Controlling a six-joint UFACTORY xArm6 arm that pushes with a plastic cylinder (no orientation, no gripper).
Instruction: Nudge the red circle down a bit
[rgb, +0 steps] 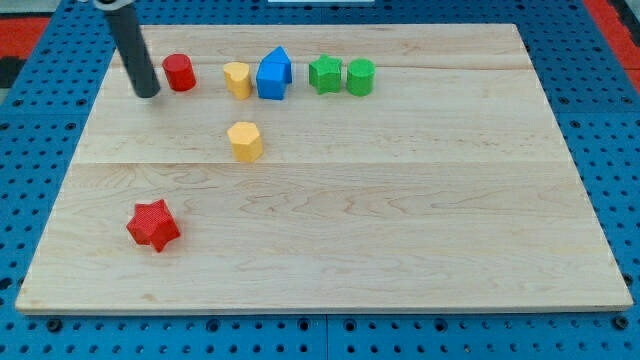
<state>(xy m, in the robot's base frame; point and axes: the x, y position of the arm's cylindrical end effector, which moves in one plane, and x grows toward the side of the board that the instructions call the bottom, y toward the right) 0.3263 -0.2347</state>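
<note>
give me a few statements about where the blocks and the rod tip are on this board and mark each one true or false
1. My tip is just to the view's left of the red circle. True.
2. The red star sits in the top row. False: it lies alone near the view's bottom left.
3. Two green blocks sit side by side. True.
4. The blue block is right of the green ones. False: it is to their left, beside a yellow block.

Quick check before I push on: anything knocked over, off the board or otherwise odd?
Nothing stands out. All seven blocks sit flat on the board, none at its edge. My tip is just to the view's left of the red circle, not above it, so a downward nudge isn't lined up.
</note>
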